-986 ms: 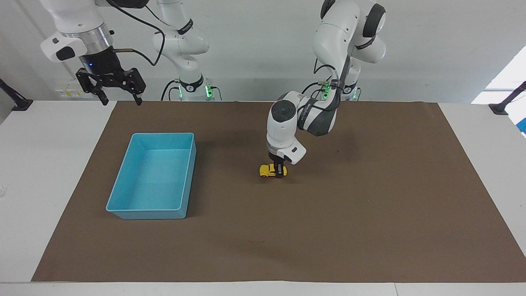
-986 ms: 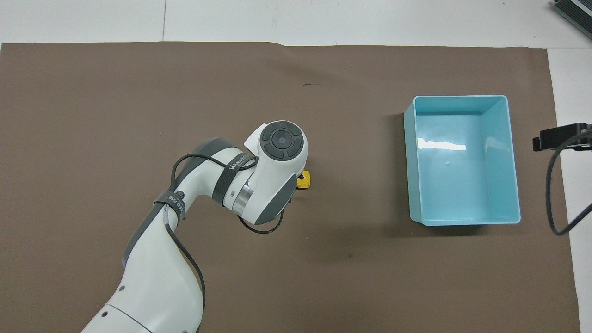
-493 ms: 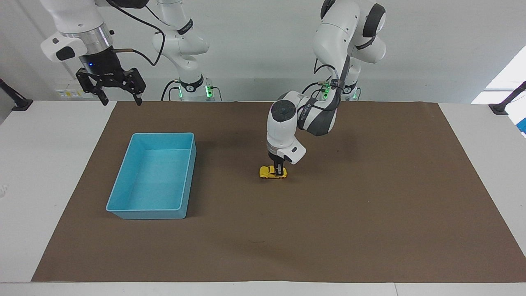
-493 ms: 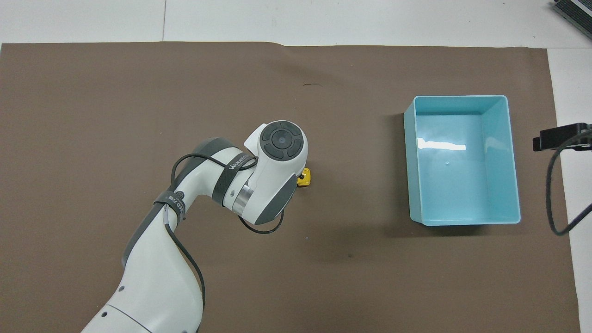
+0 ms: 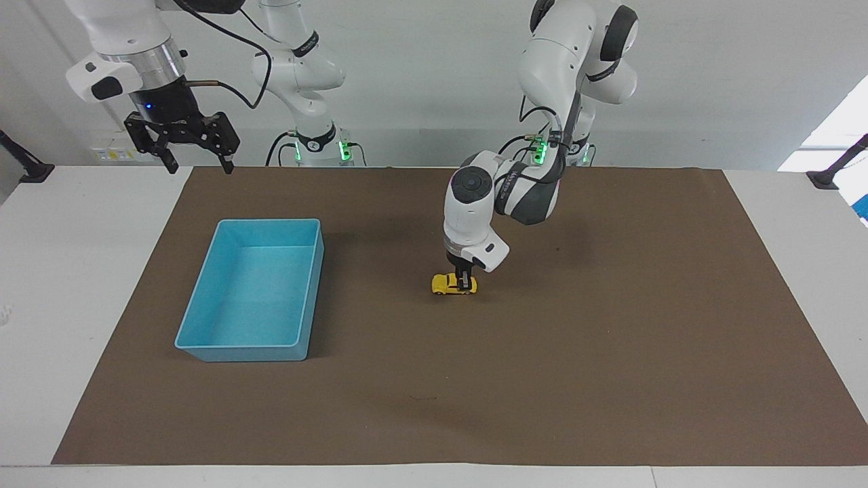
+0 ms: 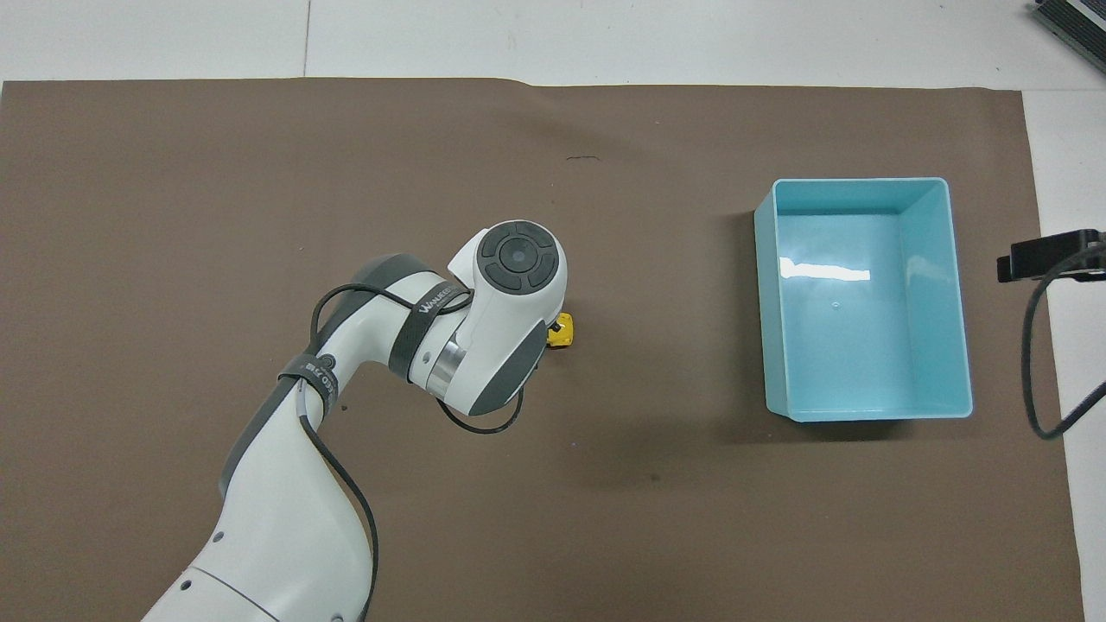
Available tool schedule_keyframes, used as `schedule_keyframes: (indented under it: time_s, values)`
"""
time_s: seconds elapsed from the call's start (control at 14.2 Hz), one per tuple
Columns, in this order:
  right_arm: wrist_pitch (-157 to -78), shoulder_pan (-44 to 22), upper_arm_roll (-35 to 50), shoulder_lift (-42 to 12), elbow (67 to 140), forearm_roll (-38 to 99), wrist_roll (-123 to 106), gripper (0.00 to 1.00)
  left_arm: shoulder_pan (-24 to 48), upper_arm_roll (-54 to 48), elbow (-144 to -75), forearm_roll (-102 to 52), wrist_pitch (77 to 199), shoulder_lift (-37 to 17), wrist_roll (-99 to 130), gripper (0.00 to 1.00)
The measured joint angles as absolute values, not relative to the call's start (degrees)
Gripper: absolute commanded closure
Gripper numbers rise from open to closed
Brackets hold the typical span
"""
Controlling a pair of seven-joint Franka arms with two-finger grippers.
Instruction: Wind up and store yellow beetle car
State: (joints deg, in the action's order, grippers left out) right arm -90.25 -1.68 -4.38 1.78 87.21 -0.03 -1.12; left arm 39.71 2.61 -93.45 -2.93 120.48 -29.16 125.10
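Frame centre: left gripper (image 5: pixel 464 283) clamped on the yellow beetle car (image 5: pixel 448 285); upper left, right gripper (image 5: pixel 198 161) spread, empty.

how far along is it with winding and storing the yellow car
Early. Done: the left gripper is shut on the yellow beetle car, which sits on the brown mat. In hand: the wind-up itself. Left: storing it, since the blue tray holds nothing. The right gripper waits open, raised near the tray's end of the table.
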Motion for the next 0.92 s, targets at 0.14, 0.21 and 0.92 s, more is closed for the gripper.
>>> schedule_keyframes:
  time_s: [0.14, 0.21, 0.92]
  values:
    - [-90.25, -1.45, -4.38, 1.78, 87.21, -0.03, -1.12, 0.00, 39.17, 2.86, -94.08, -2.93, 120.09, -28.69, 124.73, 0.61]
    - [-90.25, -1.34, -4.38, 1.78, 87.21, -0.03, -1.12, 0.00, 38.62, 2.93, -94.42, -2.93, 119.69, -28.43, 124.68, 0.60]
    - [-90.25, -1.21, -4.38, 1.78, 87.21, -0.03, -1.12, 0.00, 33.55, 3.00, -98.28, -2.63, 118.08, -25.75, 120.56, 0.56]
